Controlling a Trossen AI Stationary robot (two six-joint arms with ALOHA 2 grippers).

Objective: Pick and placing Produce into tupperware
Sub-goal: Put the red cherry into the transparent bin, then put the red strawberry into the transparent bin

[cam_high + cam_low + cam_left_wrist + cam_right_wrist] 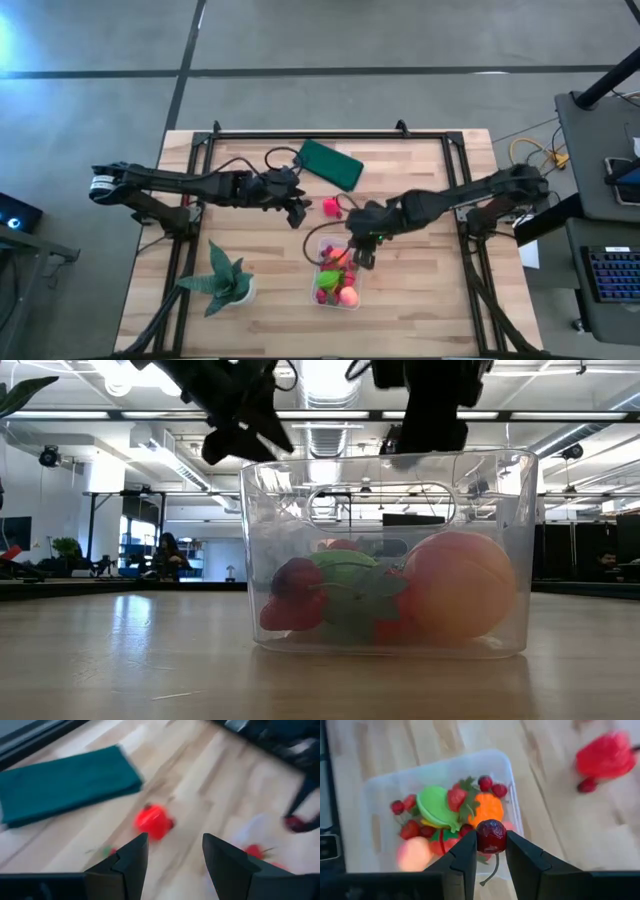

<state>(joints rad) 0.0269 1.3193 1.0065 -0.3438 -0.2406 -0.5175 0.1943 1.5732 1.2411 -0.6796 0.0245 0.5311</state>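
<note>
The clear tupperware point(337, 272) stands on the table and holds several toy produce pieces point(451, 810): red berries, a lime-green round piece, orange balls. My right gripper point(491, 842) hovers over the box point(362, 257), shut on a dark red berry point(491, 835). My left gripper point(175, 845) is open and hovers above the table point(298, 214), just left of a pink-red piece point(152, 820) that lies on the wood point(331, 207). In the low view the box point(385, 550) stands in front, with both grippers above it. My right gripper pinches the dark red berry's round body point(491, 831) between its two fingers point(467, 852), coming from above and pointing down. The berry is lifted clear above the open tupperware, and its thin stem point(492, 869) hangs below it.
A flat dark green rectangle point(330, 164) lies toward the far edge, beyond the left gripper. A spiky green potted plant point(225, 280) stands at the near left. A small dark berry point(587, 785) lies beside the pink-red piece. Bare wood shows right of the box.
</note>
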